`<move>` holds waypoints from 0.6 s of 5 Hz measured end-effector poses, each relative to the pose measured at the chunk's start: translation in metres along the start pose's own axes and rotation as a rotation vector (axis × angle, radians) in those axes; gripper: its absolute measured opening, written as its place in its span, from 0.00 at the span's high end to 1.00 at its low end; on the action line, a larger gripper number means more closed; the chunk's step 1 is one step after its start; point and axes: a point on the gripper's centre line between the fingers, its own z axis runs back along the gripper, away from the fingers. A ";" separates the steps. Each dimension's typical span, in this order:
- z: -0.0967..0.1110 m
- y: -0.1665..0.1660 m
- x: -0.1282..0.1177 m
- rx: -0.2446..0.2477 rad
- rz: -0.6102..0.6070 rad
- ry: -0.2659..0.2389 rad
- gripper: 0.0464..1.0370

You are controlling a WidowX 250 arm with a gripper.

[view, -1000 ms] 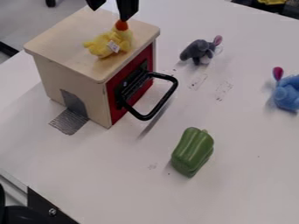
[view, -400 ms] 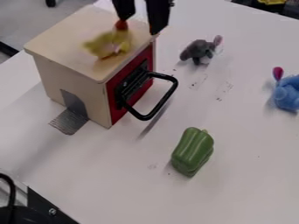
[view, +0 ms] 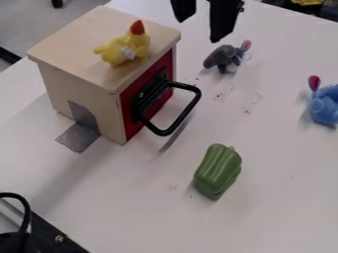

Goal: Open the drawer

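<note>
At the top edge of the view the black gripper (view: 198, 30) hangs open with nothing between its two fingers, above and to the right of the wooden box and near the grey toy. The small wooden box (view: 76, 42) stands at the upper left. Its red drawer front (view: 149, 94) faces right and sits flush with the box, so the drawer looks closed. A black loop handle (view: 173, 129) sticks out from that front, apart from the gripper.
A yellow plush duck (view: 123, 48) sits on the box top. A grey plush toy (view: 225, 58) lies behind the handle, a green pepper (view: 218, 171) in front of it, and a blue plush toy (view: 324, 105) at the right edge. Grey tape (view: 80, 133) holds the box's left side to the table.
The gripper has moved right, from above the duck and box top to beyond the box's right side. Box, handle and toys stand where they were.
</note>
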 end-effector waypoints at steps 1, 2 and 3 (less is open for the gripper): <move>-0.021 0.000 -0.004 0.017 0.006 0.059 0.04; -0.051 0.003 -0.015 0.043 -0.009 0.139 0.04; -0.067 0.005 -0.021 0.076 -0.032 0.165 0.04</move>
